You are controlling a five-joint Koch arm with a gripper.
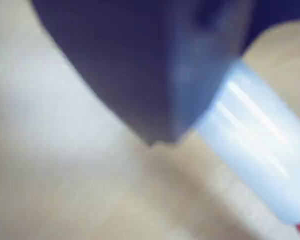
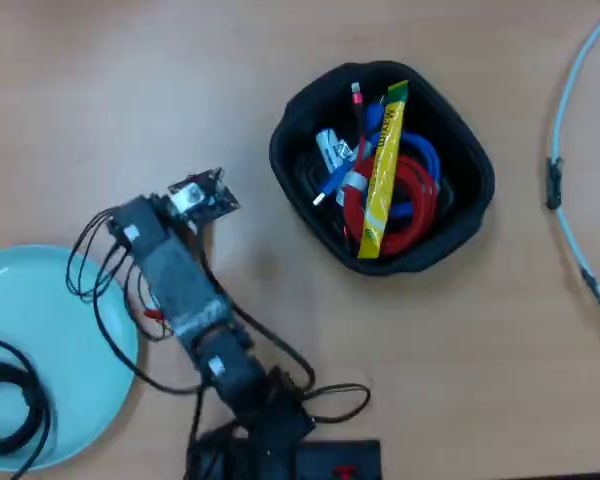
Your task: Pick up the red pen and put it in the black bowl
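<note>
Fingers (image 1: 162, 142) show only one dark blurred tip, so their spread cannot be told; the light-blue-barrelled, red-ended pen (image 1: 260, 135) runs toward five o'clock, touching it.

Wrist view heavily blurred; overhead evenly lit.
</note>
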